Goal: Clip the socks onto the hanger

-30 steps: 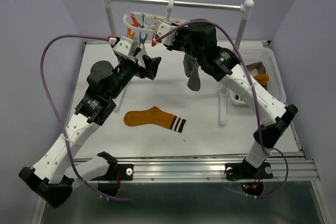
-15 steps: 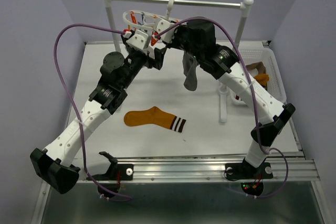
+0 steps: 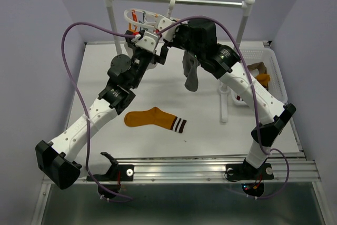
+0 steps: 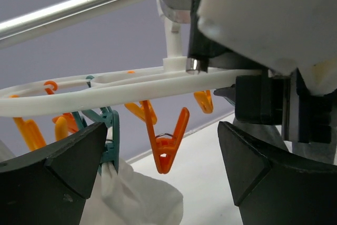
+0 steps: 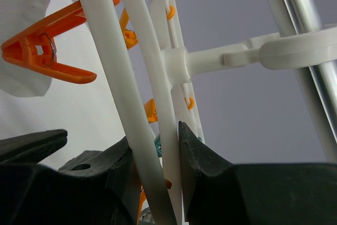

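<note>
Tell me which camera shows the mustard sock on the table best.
Top external: the mustard sock lies flat, whole and unobstructed, striped cuff included. Neither wrist view shows it; both look at the hanger.

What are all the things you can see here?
rail stand: one, silver bar on white posts, at the back.
hanger: one, white, hooked on the rail stand.
clips: several, orange and teal, dangling under the hanger.
white sock: one, pinched by a teal clip.
grey sock: one, dangling in the air near the hanger.
orange sock: one, stripy cuff, flat on the table.
basket: one, white, table's right side; some socks inside, too hidden to count.
cables: two, purple, looping high over the table.
left hand: one, black, open, facing an orange clip.
right hand: one, black, closed on the hanger's ring.
</note>
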Robot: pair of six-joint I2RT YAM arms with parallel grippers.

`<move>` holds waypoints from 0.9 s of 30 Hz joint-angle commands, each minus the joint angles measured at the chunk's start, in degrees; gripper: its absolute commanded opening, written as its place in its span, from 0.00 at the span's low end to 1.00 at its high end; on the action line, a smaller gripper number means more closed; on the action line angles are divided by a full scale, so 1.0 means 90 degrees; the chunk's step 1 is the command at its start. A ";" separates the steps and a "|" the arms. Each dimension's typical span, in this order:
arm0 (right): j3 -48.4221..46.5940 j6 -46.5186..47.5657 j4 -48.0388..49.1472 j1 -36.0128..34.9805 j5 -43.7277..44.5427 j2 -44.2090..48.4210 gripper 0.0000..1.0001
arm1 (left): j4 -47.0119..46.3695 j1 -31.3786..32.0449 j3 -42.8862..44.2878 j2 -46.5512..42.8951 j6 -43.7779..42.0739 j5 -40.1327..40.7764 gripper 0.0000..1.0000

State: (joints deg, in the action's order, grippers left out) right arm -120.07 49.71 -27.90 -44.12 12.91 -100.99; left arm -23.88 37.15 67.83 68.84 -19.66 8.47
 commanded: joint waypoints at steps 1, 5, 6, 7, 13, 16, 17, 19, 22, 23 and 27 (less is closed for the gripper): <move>-0.0321 -0.0240 0.0141 0.0029 -0.0028 -0.0009 0.27 | -0.0744 0.0033 0.0051 0.0105 -0.0550 0.0621 0.97; -0.0282 -0.0260 0.0131 0.0029 -0.0038 0.0049 0.27 | -0.0901 0.0033 -0.0017 0.0115 -0.0774 0.0846 0.88; -0.0262 -0.0260 0.0122 0.0029 -0.0028 0.0049 0.27 | -0.0940 0.0033 -0.0037 0.0115 -0.0842 0.0846 0.88; -0.0243 -0.0250 0.0112 0.0029 -0.0018 0.0059 0.27 | -0.0979 0.0033 -0.0037 0.0125 -0.0911 0.0846 0.88; -0.0243 -0.0328 0.0122 0.0029 -0.0115 0.0117 0.26 | -0.0931 0.0033 0.0060 0.0310 -0.1067 0.0524 0.85; -0.0223 -0.0319 0.0122 0.0029 -0.0116 0.0127 0.26 | -0.0921 0.0033 0.0109 0.0427 -0.1106 0.0514 0.85; -0.0223 -0.0319 0.0093 0.0029 -0.0116 0.0127 0.26 | -0.0911 0.0033 0.0129 0.0456 -0.1116 0.0524 0.85; -0.0213 -0.0319 0.0102 0.0029 -0.0106 0.0118 0.26 | -0.0921 0.0043 0.0158 0.0476 -0.1145 0.0446 0.85; -0.0213 -0.0338 0.0073 0.0029 -0.0125 0.0108 0.26 | -0.0940 0.0043 0.0217 0.0506 -0.1136 0.0445 0.85; -0.0204 -0.0338 0.0053 0.0029 -0.0135 0.0108 0.25 | -0.0941 0.0052 0.0236 0.0515 -0.1116 0.0455 0.85; -0.0174 -0.0367 0.0053 0.0029 -0.0174 0.0108 0.25 | -0.0970 0.0043 0.0285 0.0564 -0.1116 0.0407 0.85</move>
State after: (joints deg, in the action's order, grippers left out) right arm -120.16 47.29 -27.99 -43.51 12.86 -101.01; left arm -31.16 37.43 67.92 73.38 -28.32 11.94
